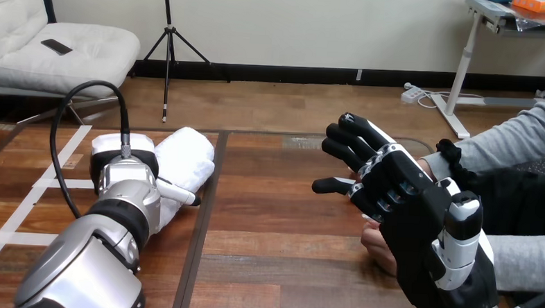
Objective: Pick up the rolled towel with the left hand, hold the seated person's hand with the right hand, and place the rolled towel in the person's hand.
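The rolled white towel [189, 161] lies on the left part of the wooden table [282, 196]. My left hand [125, 163] rests on the towel's left side, seen from behind, its thumb lying across the roll. At the right, my right hand [393, 194] is open, fingers straight and pointing up-left. It stands in front of the person's hands and hides most of them. Part of one of the person's hands [375, 245] shows under my palm, touching it or just behind; I cannot tell which. A grey-sleeved arm [527, 134] comes in from the right behind my fingers.
White tape lines [50, 179] cross the table's left end. A dark seam [204, 213] runs front to back beside the towel. A second grey sleeve [529, 262] lies at the right edge. Bare wood spans the middle between my two hands.
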Tool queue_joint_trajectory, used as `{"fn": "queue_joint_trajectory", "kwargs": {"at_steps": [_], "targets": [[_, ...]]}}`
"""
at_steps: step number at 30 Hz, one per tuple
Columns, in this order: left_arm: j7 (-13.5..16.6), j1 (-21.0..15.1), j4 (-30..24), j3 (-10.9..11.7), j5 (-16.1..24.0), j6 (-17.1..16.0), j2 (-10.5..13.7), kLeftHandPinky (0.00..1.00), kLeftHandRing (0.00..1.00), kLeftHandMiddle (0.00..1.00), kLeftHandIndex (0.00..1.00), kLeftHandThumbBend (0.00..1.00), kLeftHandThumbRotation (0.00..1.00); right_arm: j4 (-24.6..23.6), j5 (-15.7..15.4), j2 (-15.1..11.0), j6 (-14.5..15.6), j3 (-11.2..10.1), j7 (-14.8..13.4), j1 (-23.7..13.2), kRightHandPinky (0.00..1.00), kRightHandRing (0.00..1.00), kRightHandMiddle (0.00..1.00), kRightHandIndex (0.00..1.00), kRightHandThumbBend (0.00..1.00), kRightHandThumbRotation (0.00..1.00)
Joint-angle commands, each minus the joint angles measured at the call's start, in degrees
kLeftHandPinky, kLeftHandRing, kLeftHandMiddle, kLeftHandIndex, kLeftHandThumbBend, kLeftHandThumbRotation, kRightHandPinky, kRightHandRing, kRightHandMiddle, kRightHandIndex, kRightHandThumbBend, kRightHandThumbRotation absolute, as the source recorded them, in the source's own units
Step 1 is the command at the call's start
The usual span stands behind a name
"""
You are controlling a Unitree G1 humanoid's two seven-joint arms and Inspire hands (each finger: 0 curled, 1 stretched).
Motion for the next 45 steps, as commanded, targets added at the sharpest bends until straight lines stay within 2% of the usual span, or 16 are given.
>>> {"fn": "queue_joint_trajectory", "kwargs": {"at_steps": [1, 9, 13, 23, 29, 36, 45], "targets": [[1.2, -4.0, -0.7, -0.6, 0.8, 0.2, -1.4, 0.62, 0.74, 0.83, 0.85, 0.89, 0.82, -1.1, 0.7, 0.2, -1.7, -0.7, 0.2, -3.8, 0.71, 0.91, 0.90, 0.88, 0.90, 1.00], [2.4, -4.0, -0.9, 1.2, -0.7, 0.6, -1.6, 0.55, 0.69, 0.78, 0.81, 0.86, 0.74, -1.1, 0.6, 0.1, -1.7, -0.8, 0.1, -3.8, 0.71, 0.91, 0.90, 0.88, 0.90, 1.00], [2.6, -4.0, -0.9, 1.4, -0.9, 0.4, -1.6, 0.49, 0.66, 0.75, 0.78, 0.85, 0.69, -0.8, 0.6, 0.1, -1.9, -0.9, 0.2, -4.0, 0.71, 0.91, 0.90, 0.88, 0.90, 1.00], [3.4, -3.8, -0.8, 1.5, -1.2, 0.8, -1.8, 0.44, 0.62, 0.71, 0.77, 0.86, 0.62, -1.0, 0.5, 0.1, -1.9, -0.8, 0.1, -4.0, 0.71, 0.91, 0.90, 0.88, 0.90, 1.00], [3.3, -3.7, -0.7, 1.0, -0.5, 0.8, -1.9, 0.41, 0.59, 0.69, 0.74, 0.85, 0.56, -1.0, 0.4, 0.0, -2.0, -0.9, 0.1, -4.0, 0.71, 0.91, 0.90, 0.88, 0.90, 1.00], [3.2, -3.6, -0.5, -0.8, 1.4, 1.2, -2.1, 0.40, 0.57, 0.65, 0.69, 0.83, 0.47, -1.2, 0.9, 0.0, -1.5, -0.9, 0.1, -4.0, 0.70, 0.91, 0.90, 0.88, 0.89, 1.00], [4.2, -3.3, -0.5, -0.7, 1.5, 1.7, -2.5, 0.36, 0.50, 0.59, 0.63, 0.79, 0.28, -1.5, 1.1, -0.2, -1.0, -1.0, 0.0, -4.0, 0.71, 0.91, 0.90, 0.88, 0.90, 1.00]]}}
